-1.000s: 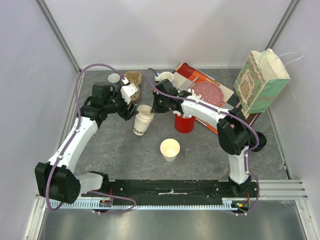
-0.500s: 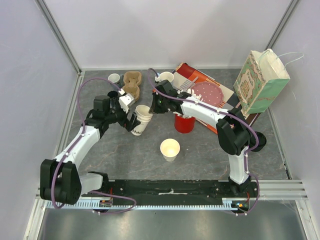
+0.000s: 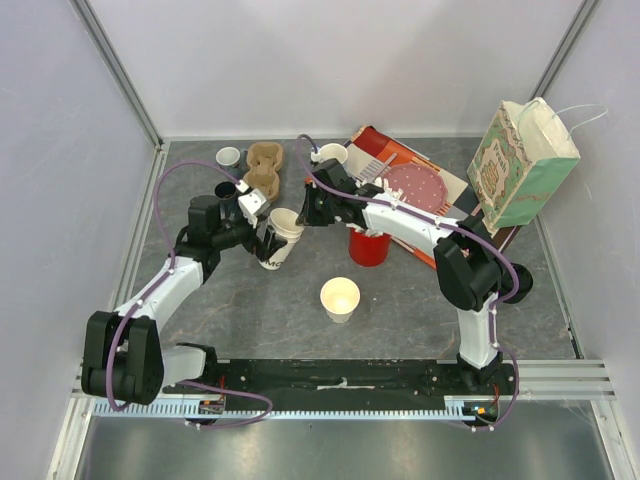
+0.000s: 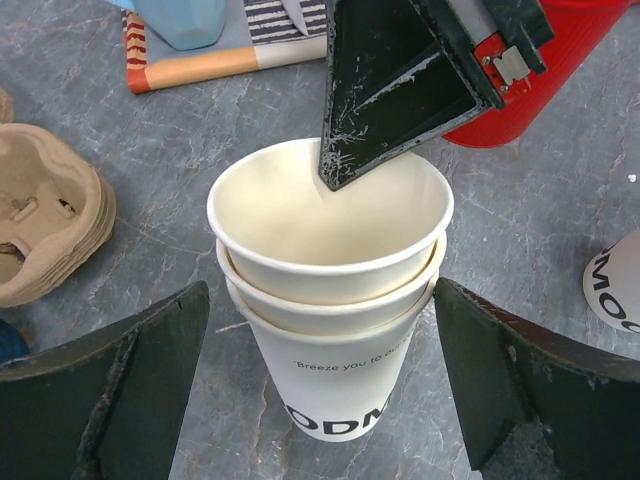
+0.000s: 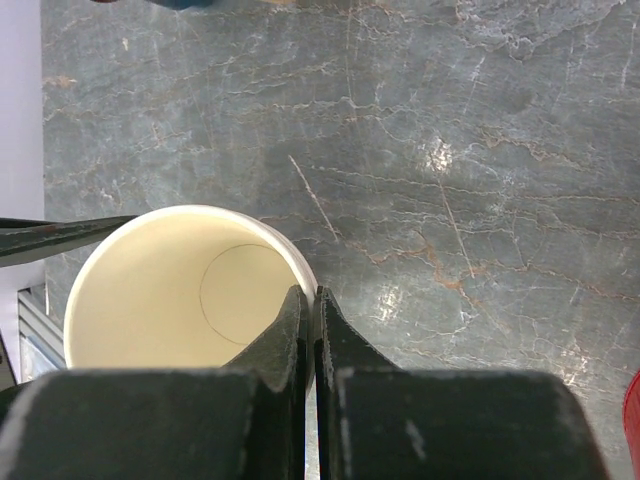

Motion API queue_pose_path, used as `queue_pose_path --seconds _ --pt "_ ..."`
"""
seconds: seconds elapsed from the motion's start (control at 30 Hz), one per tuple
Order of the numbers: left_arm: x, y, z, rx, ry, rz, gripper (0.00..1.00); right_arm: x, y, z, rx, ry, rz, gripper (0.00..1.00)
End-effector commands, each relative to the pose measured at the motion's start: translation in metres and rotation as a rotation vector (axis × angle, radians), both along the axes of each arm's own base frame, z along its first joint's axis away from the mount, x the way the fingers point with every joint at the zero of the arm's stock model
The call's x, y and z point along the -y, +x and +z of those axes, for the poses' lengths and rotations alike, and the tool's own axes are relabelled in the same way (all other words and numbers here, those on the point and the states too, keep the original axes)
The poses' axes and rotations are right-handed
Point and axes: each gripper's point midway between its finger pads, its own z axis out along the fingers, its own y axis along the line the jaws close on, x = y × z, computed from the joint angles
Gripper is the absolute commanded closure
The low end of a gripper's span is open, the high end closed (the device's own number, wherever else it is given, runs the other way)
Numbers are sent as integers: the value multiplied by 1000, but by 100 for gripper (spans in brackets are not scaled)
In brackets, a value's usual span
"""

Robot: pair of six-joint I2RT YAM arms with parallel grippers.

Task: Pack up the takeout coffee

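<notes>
Left gripper (image 4: 320, 300): spread as wide as it goes and holding nothing. Its fingers stand either side of the cups, clear of them.
Takeout coffee: a stack of three nested cream-white paper cups with dark lettering (image 3: 278, 243), lidless, left of the table's middle, at 10 o'clock from the lone cream paper cup (image 3: 339, 297).
Right gripper (image 5: 308, 300): pinched tight on the rim of the top cup (image 5: 170, 290), at the rim's 1 o'clock in the left wrist view.
Handling: probably very light, thin-walled and easy to crush (the open mouth looks empty). Nested cups may cling together. Best held gently low on the outer cup's wall, or by a rim pinch.
Change: a second ago the left jaws sat narrower around the stack and the gripper was higher up. Now they gape and the gripper has come down around the stack. The right grip is unchanged.
</notes>
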Motion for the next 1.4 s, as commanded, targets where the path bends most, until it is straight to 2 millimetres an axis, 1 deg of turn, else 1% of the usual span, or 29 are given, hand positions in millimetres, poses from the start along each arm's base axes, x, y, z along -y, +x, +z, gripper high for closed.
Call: queue_pose_path --seconds 0.0,0.03,0.2,0.27,0.37,0.4,0.53,0.63,0.7,0.77,0.8,0.87,0.9,1.0,1.07,1.1,1.2,1.27,1.37 --pt "3 5 26 86 -55 -31 0 -7 4 63 83 143 5 100" --pt "4 4 29 93 -59 -42 0 -7 5 69 92 153 3 100" --pt "17 -7 33 117 -77 -173 0 -9 5 85 103 194 13 100" --pt "17 -3 35 125 -78 -166 0 -11 4 92 112 214 22 100" --pt "14 10 39 130 -68 -135 0 -12 2 96 117 223 31 100" --pt "15 12 43 138 -67 -137 0 -13 2 96 118 224 34 100" --pt "19 11 37 122 -52 -167 0 -17 0 101 123 249 52 100" --pt "18 9 26 118 -29 -177 0 -17 0 109 132 267 54 100" --pt "17 8 24 116 -22 -183 1 -17 1 112 137 270 47 100" --pt "17 8 24 111 -22 -183 7 -16 1 115 143 275 46 100" --pt "17 8 24 106 -22 -182 15 -16 1 116 146 278 44 100" --pt "18 8 25 96 -23 -185 24 -16 2 119 152 281 40 100" --pt "18 7 24 96 -21 -188 31 -15 2 120 154 282 37 100" --pt "17 4 22 90 -7 -198 38 -12 4 123 167 279 19 100" --pt "15 1 16 75 7 -201 39 -10 6 126 176 278 5 100" --pt "15 3 15 86 18 -204 42 -9 7 129 183 280 2 100" --pt "11 -2 4 54 45 -202 42 -5 11 135 194 284 -12 100" --pt "9 -5 -1 48 58 -204 42 -2 13 135 196 281 -22 100" --pt "7 -9 -8 42 75 -211 42 7 17 139 205 280 -44 100"
